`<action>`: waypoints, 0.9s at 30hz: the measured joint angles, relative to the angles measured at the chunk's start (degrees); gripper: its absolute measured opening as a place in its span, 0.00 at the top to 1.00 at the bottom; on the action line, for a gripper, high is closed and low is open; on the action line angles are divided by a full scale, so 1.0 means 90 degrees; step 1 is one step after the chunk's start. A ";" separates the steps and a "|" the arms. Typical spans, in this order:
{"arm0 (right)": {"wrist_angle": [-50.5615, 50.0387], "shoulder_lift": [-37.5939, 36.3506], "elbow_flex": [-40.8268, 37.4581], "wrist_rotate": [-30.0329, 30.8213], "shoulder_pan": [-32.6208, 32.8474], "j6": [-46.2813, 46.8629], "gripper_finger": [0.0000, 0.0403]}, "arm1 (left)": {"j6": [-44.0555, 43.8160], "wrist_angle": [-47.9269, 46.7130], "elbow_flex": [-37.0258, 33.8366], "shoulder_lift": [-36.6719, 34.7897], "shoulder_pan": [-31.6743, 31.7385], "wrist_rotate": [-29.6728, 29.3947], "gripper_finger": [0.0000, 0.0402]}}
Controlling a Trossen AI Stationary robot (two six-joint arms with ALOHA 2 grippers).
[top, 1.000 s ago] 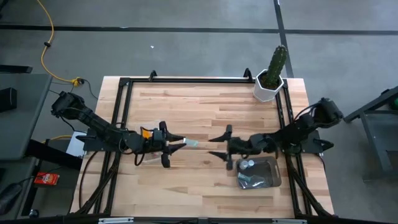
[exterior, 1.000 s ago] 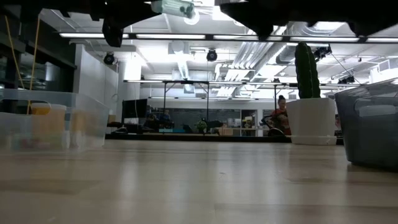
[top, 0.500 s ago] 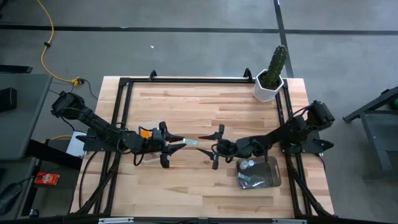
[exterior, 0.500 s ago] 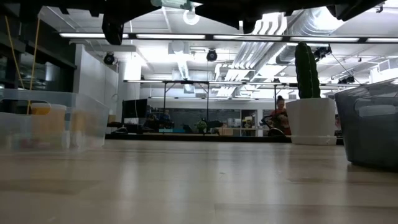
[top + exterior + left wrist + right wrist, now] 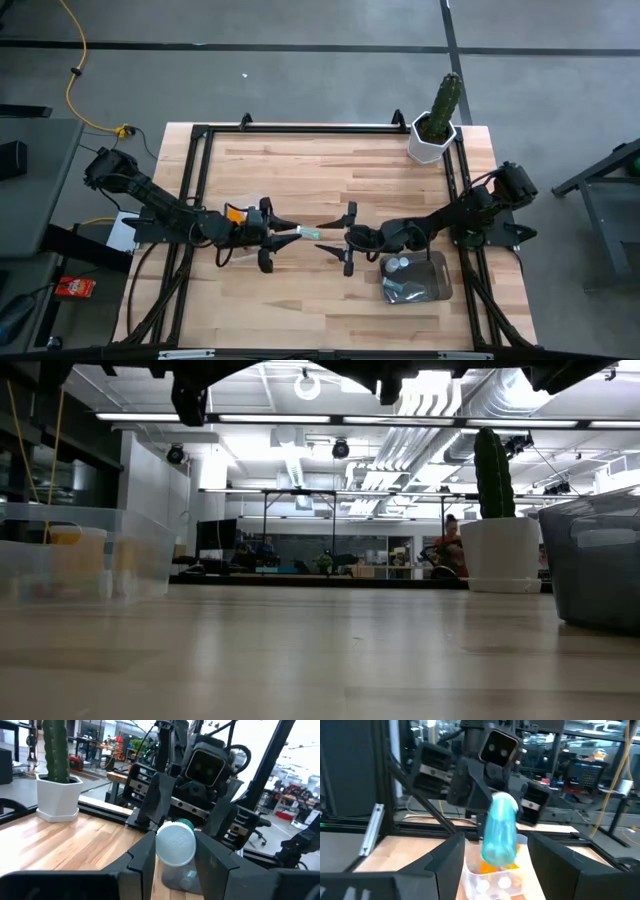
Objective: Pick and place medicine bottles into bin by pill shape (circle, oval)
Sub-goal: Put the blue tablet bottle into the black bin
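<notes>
Right gripper point(image 5: 333, 232) slid in closer, fingers spread around the bottle point(image 5: 309, 232) that the left gripper point(image 5: 297, 231) is pinching mid-table.

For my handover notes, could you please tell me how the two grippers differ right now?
The left gripper is shut on the pale green, white-capped medicine bottle; the right gripper is open and empty. The left one has the bottle's base end pointing out; the right one's fingers flank it. Both hang above mid-table, facing each other.

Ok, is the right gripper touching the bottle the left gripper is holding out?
Apart. In the right wrist view the right gripper's fingers stand wide on either side of the pale bottle, gaps showing; the left gripper clamps it.
</notes>
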 joint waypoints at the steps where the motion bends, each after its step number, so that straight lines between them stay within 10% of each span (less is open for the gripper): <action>1: 0.0009 0.0000 0.0000 -0.0021 0.0000 0.0005 0.48 | 0.0011 -0.0007 0.0064 0.0095 0.0000 0.0020 0.75; 18: 0.0004 0.0000 0.0000 0.0201 0.0029 0.0138 0.49 | 0.0460 -0.0016 0.0588 0.0594 -0.0095 -0.0673 0.75; 27: 0.0014 0.0000 0.0000 0.0249 0.0027 0.0138 0.71 | 0.0460 -0.0017 0.0588 0.0594 -0.0097 -0.0731 0.75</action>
